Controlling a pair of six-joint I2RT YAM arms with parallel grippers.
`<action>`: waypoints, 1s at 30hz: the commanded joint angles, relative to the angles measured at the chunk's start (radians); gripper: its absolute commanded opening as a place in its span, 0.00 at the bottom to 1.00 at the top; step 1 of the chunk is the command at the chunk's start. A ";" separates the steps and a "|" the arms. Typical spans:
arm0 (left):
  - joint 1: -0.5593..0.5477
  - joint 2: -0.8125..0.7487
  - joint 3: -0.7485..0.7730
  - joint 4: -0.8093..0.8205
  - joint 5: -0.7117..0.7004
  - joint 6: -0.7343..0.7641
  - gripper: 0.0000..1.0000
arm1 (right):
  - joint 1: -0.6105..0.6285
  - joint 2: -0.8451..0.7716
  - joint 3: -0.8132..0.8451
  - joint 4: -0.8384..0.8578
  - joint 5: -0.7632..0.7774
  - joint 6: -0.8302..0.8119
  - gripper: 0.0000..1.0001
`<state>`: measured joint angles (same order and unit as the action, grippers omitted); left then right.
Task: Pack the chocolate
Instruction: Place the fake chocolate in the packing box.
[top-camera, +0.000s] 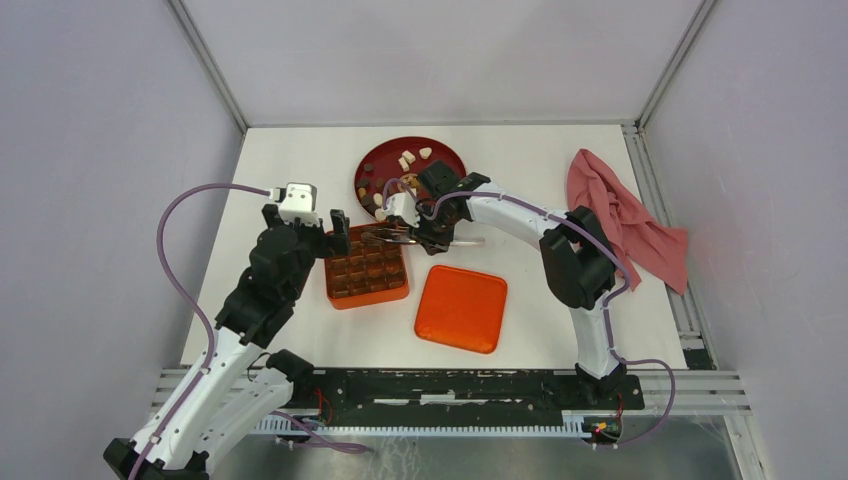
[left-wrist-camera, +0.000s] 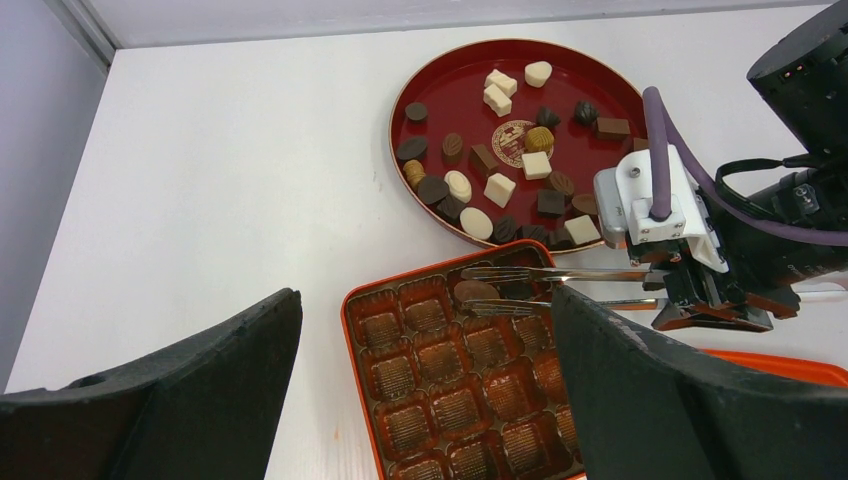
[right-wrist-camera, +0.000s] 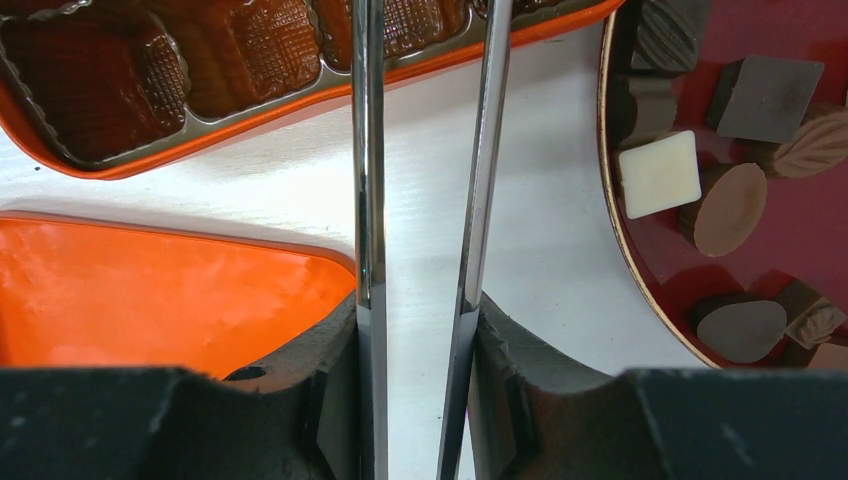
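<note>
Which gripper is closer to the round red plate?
Right. The right gripper, holding thin metal tongs, is at the near edge of the round red plate; the open left gripper hangs farther off, beside the orange compartment tray.

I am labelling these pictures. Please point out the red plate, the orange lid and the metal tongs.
red plate (left-wrist-camera: 455, 85): left wrist view, bare floor, upper left.
orange lid (top-camera: 461, 308): top external view, its centre.
metal tongs (left-wrist-camera: 540, 272): left wrist view, middle of upper blade.
</note>
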<state>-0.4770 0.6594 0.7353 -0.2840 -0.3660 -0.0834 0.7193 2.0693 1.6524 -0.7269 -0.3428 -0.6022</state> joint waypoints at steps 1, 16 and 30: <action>0.008 0.000 0.012 0.014 -0.016 0.053 0.98 | -0.001 -0.049 0.041 0.010 -0.003 0.004 0.32; 0.008 -0.003 0.012 0.013 -0.016 0.054 0.98 | -0.003 -0.044 0.070 0.005 -0.016 0.019 0.41; 0.008 0.002 0.012 0.013 -0.017 0.054 0.98 | -0.012 -0.047 0.088 -0.001 -0.052 0.027 0.42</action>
<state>-0.4770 0.6617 0.7353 -0.2844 -0.3660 -0.0723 0.7158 2.0693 1.6859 -0.7349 -0.3588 -0.5888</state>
